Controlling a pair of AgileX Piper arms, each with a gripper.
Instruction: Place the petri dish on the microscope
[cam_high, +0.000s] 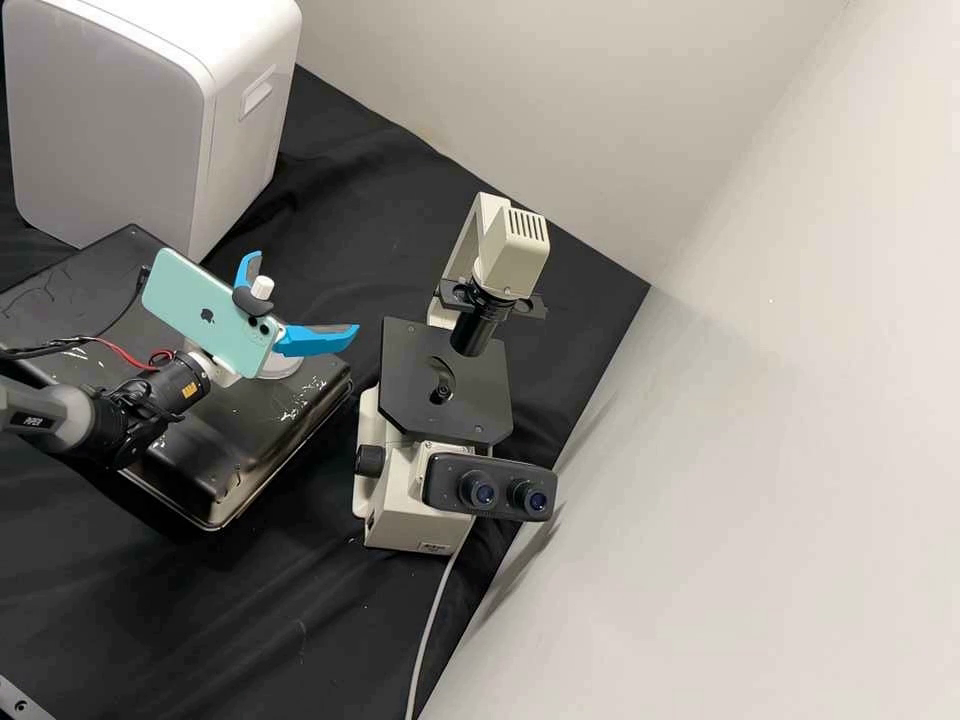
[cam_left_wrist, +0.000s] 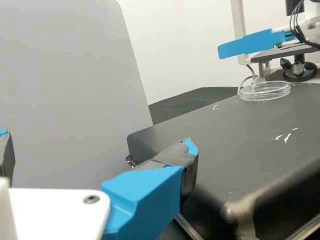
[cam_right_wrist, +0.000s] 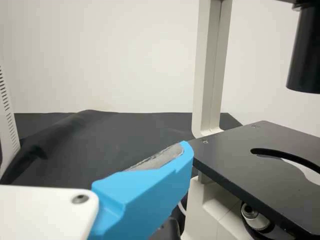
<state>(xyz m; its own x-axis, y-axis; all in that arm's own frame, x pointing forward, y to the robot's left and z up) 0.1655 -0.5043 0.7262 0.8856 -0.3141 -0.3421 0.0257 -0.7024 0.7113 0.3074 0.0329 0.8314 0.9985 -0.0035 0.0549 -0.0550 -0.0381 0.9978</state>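
Though off the one microscope (cam_high: 410, 500), one petri dish (cam_left_wrist: 265, 91) atop one case (cam_left_wrist: 240, 150).

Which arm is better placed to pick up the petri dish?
Right: the right tool, open, hangs over the petri dish beside the microscope; the left tool sits across the black case from it.

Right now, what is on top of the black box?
A clear petri dish lies on the black box, near scratches. The right fingers hang over it; in the high view a phone covers most of it.
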